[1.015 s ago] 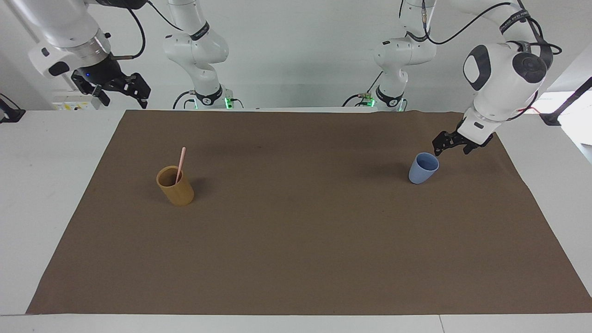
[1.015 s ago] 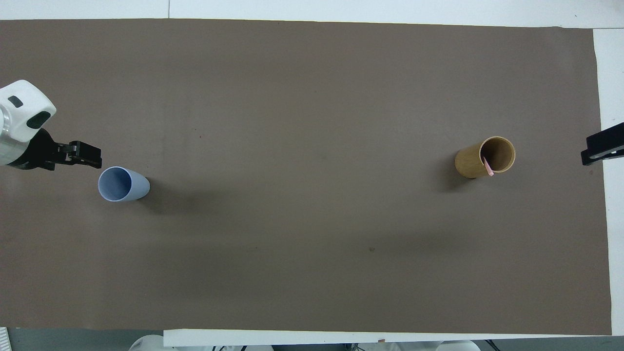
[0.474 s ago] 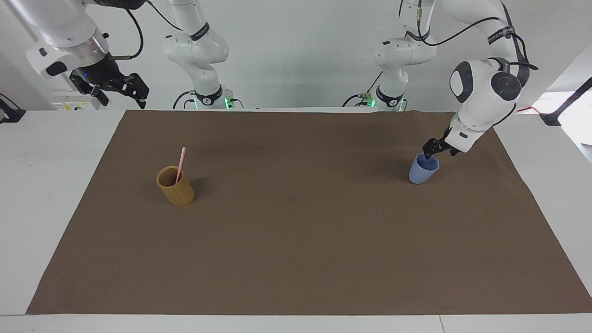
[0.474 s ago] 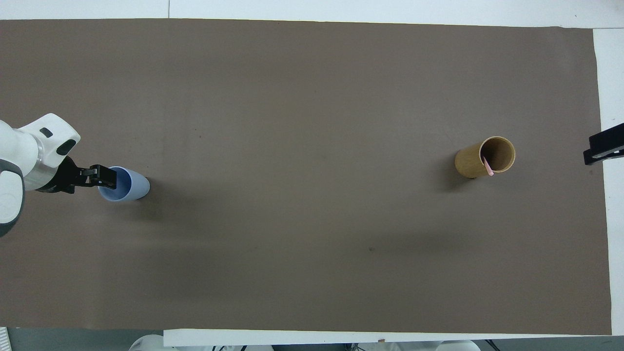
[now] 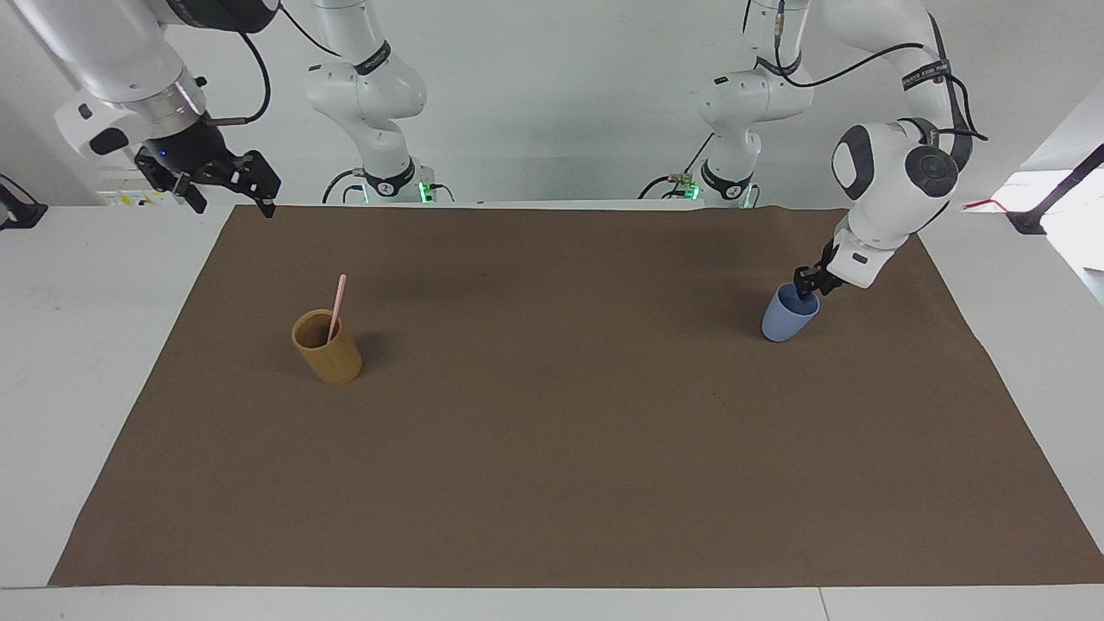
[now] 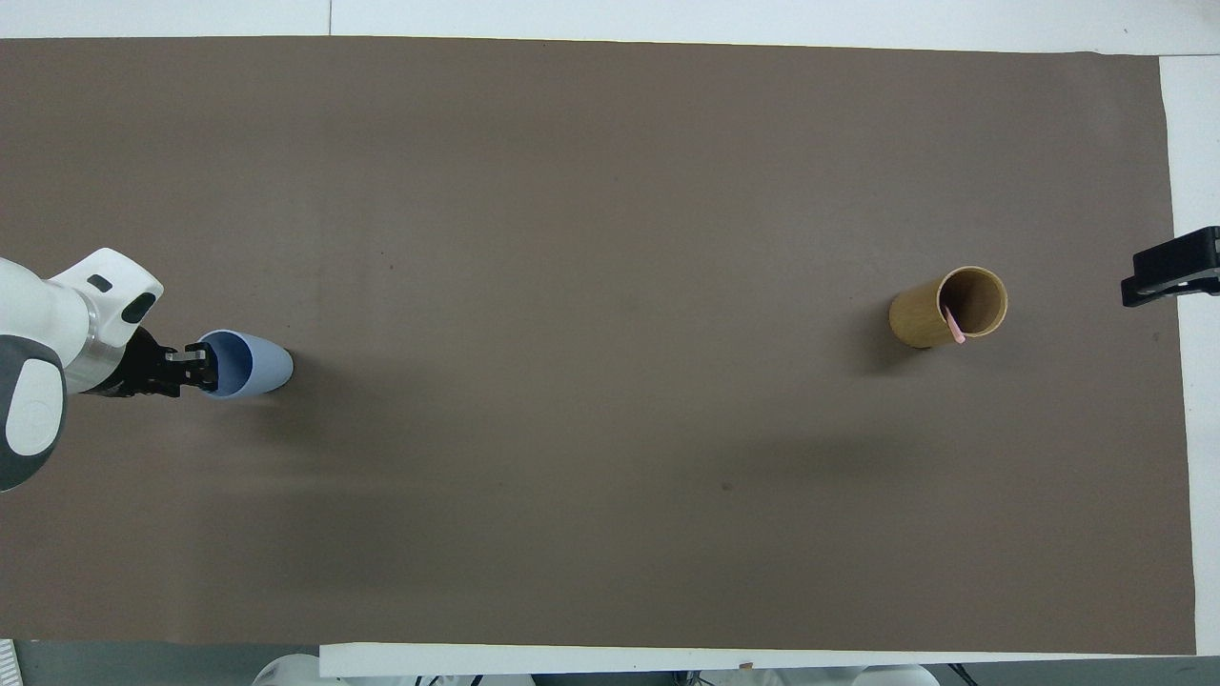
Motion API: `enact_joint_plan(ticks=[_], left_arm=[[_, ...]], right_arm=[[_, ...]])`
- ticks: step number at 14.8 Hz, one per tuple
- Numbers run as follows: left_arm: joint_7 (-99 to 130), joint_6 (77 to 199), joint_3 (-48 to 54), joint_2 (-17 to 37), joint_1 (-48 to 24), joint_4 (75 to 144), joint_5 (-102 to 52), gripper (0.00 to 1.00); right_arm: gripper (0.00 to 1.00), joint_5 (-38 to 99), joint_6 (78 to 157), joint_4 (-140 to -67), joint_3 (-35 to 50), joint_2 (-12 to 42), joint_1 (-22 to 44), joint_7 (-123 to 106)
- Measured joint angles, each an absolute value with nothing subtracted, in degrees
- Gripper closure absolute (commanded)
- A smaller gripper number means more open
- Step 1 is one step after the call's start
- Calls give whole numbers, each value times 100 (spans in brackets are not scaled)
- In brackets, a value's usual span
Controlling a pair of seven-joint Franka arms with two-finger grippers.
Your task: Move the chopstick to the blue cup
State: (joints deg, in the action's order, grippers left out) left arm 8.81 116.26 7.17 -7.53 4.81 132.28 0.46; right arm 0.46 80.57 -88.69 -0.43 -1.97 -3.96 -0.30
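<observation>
At the left arm's end of the brown mat (image 5: 552,448), in the facing view, the left gripper (image 5: 806,285) has come down from just beside the small light blue tapered plastic cup (image 5: 787,317) onto its rim, one finger inside the mouth and one outside, and the fingers are drawing together around the cup wall. The thin pale pink chopstick (image 5: 337,306) stands untouched in the tan-yellow cylindrical cup (image 5: 328,348) toward the right arm's end. The right gripper (image 5: 220,172) waits raised over that end's mat corner, its fingers apart.

From overhead, the left gripper (image 6: 186,367) is closing on the blue cup (image 6: 253,363) at its rim, while the chopstick (image 6: 953,326) leans inside the tan cup (image 6: 939,310). The right gripper (image 6: 1168,276) shows only at the edge. Judging from this, the blue cup is being secured first, probably to be steadied or carried; the transfer itself has not begun.
</observation>
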Motion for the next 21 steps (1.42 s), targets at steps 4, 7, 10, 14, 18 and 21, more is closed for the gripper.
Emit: enact_joint_plan(ticks=[4, 7, 10, 14, 18, 21], left_arm=[[1184, 11626, 761, -821, 468, 13210, -121, 100], [1239, 11533, 761, -835, 341, 13165, -423, 100], [2436, 11215, 794, -835, -618, 12738, -855, 100], [4432, 11416, 856, -693, -2213, 12272, -1072, 100], [5640, 11612, 849, 106, -3261, 11428, -1104, 100], [5735, 11676, 842, 618, -3470, 11110, -1103, 100]], right_arm=[[0, 204, 8476, -8992, -16, -96, -287, 21], [0, 227, 8700, -9028, -1, 231, -238, 182], [0, 471, 8886, -9040, -2, 576, -239, 489], [0, 828, 9103, -9064, -5, 946, -252, 881], [0, 1135, 9358, -9509, -17, 1165, -263, 1018], [1, 1281, 9383, -9874, -27, 1151, -271, 1105]])
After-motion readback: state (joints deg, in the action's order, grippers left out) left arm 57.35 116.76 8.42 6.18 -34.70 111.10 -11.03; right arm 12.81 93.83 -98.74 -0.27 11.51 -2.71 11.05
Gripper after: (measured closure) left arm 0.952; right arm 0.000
